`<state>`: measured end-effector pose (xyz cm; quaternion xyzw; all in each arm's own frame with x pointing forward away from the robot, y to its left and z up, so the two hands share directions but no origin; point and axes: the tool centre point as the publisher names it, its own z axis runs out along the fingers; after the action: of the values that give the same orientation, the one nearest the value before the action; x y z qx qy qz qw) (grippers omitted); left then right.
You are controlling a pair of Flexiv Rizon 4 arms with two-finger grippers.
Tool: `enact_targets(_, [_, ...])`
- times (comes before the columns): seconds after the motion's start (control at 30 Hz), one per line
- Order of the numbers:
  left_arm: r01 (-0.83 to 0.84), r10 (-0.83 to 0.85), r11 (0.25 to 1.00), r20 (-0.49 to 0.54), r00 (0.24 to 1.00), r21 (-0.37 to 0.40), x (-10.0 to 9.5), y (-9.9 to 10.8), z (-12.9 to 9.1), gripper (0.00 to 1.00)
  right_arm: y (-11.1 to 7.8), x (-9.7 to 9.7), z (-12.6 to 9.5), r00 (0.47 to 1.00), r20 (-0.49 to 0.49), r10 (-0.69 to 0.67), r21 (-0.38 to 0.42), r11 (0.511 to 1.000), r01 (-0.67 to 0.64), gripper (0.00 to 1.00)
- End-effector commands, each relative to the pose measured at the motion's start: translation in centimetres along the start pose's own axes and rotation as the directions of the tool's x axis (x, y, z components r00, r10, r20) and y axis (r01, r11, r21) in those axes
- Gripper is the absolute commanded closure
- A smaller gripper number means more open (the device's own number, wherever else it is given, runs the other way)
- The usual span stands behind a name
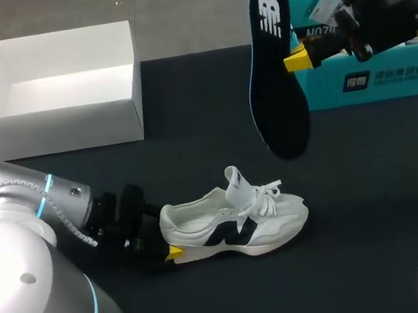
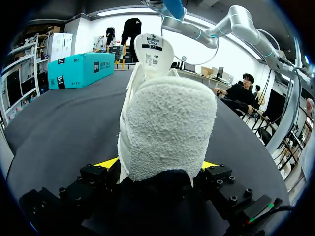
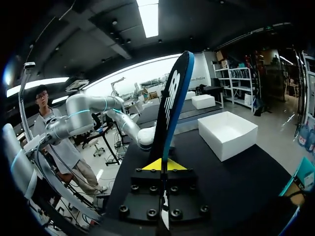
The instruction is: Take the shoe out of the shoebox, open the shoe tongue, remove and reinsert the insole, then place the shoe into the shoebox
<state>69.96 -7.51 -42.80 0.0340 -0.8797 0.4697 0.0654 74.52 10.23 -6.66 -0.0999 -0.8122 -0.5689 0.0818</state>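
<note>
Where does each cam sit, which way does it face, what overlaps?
Head: above and behind, looking down on the table; both arms show, left claw on the shoe, right claw holding the insole up.
Left wrist: on the left arm, facing the shoe's heel; own claw shows.
Right wrist: on the right arm, facing along the insole towards the shoebox; own claw shows.
Shared: head and right wrist both see insole and shoebox.

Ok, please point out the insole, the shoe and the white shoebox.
insole (image 1: 274, 77), head view, middle of its dark face
shoe (image 1: 235, 229), head view, its side at the dark logo
shoebox (image 1: 57, 129), head view, its front wall
</note>
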Motion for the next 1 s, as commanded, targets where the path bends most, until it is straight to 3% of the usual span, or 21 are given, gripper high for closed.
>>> enact_targets(0.03, [0.0, 0.0, 1.0, 0.0, 1.0, -0.001, -0.1, 0.3, 0.3, 1.0, 0.1, 1.6, 0.3, 1.0, -0.003, 0.031, 0.021, 0.999, -0.031, 1.0])
enact_targets(0.43, [0.0, 0.0, 1.0, 0.0, 1.0, -0.001, -0.1, 0.3, 0.3, 1.0, 0.2, 5.4, 1.3, 0.993, 0.037, 0.109, 0.034, 0.993, -0.11, 1.0])
enact_targets(1.0, [0.0, 0.0, 1.0, 0.0, 1.0, -0.001, -0.1, 0.3, 0.3, 1.0, 0.2, 5.4, 1.5, 0.992, 0.074, 0.098, 0.028, 0.995, -0.1, 1.0])
